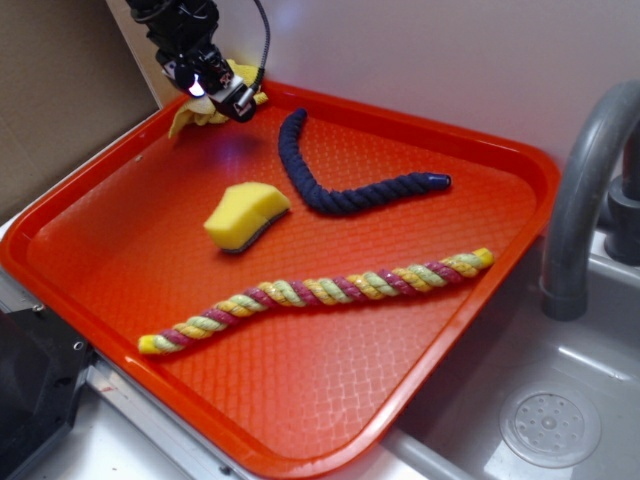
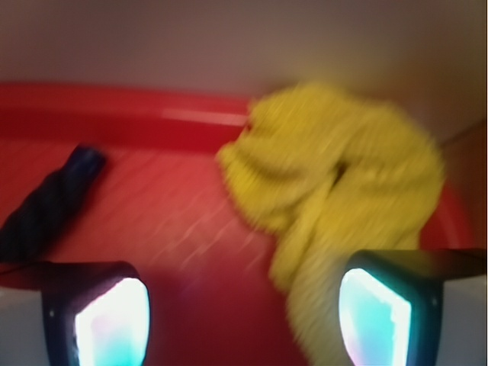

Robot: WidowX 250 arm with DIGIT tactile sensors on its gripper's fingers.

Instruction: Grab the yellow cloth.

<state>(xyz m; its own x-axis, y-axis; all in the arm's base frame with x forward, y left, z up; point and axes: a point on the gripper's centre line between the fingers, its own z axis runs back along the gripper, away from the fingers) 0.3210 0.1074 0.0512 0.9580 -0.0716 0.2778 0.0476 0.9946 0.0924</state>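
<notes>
Hovering with my gripper [image 2: 244,320] spread and nothing between the jaws, I see the cloth [image 2: 335,191] bunched just ahead, toward my right finger [image 2: 377,316], in the tray's [image 1: 420,330] far corner. Blur hides contact, but it looks ungrasped; closing remains.

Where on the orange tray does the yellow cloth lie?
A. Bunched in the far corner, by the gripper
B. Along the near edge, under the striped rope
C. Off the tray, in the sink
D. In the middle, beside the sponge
A: the yellow cloth sits bunched against the tray's far corner rim, with the gripper right at it.
</notes>
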